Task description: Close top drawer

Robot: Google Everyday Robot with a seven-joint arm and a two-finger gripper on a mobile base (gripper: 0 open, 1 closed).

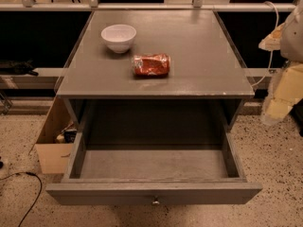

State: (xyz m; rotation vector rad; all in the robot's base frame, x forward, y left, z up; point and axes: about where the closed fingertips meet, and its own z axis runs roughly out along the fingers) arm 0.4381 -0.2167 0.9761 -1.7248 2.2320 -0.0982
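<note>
The top drawer (154,193) of a grey cabinet stands pulled far out toward me. Its inside is bare. Its flat front panel runs along the bottom of the view, with a small round metal knob (155,202) at its centre. My gripper (279,109) hangs at the right edge of the view, beside the cabinet's right side and above the floor, well apart from the drawer front. The arm (293,37) rises above it, blurred.
On the cabinet top (203,46) stand a white bowl (118,37) and a crushed red can (151,65) lying on its side. An open cardboard box (53,145) sits on the floor to the left. A black cable (23,188) lies at lower left.
</note>
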